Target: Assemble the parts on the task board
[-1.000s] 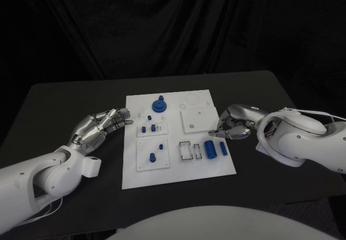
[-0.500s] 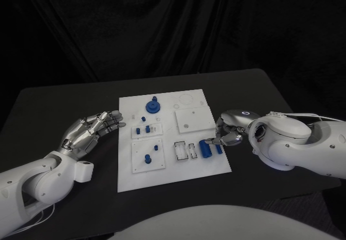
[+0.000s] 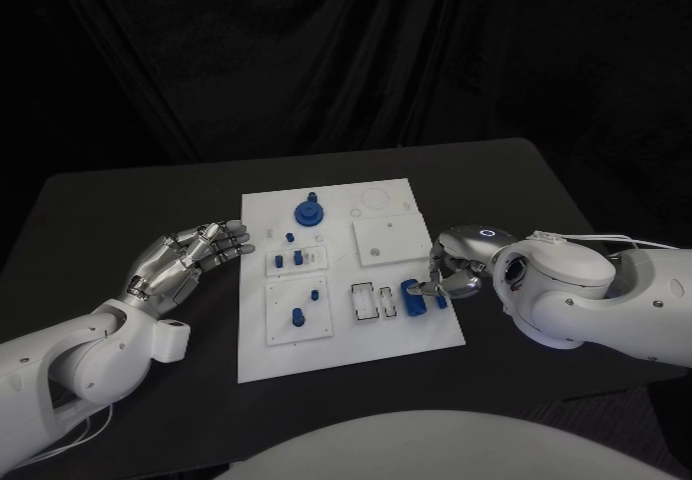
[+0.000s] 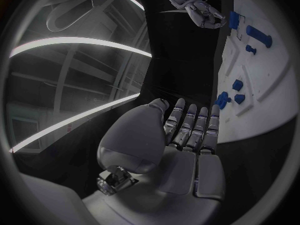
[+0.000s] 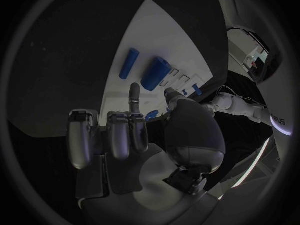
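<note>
1. The right hand [image 3: 450,272] hangs over the board's [image 3: 346,345] right edge, fingers parted, holding nothing, seemingly ready to pick the blue cylinder [image 3: 411,299] lying there.
2. The left hand [image 3: 185,258] rests spread beside the board's left edge, out of the way.

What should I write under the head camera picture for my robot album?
Robot's right hand reaches over blue parts at the white task board's edge while its left hand waits, fingers apart, beside the board.

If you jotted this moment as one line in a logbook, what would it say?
right hand: over board's right edge by blue cylinders, holding nothing seen | left hand: open, left of task board | parts: on board
</note>
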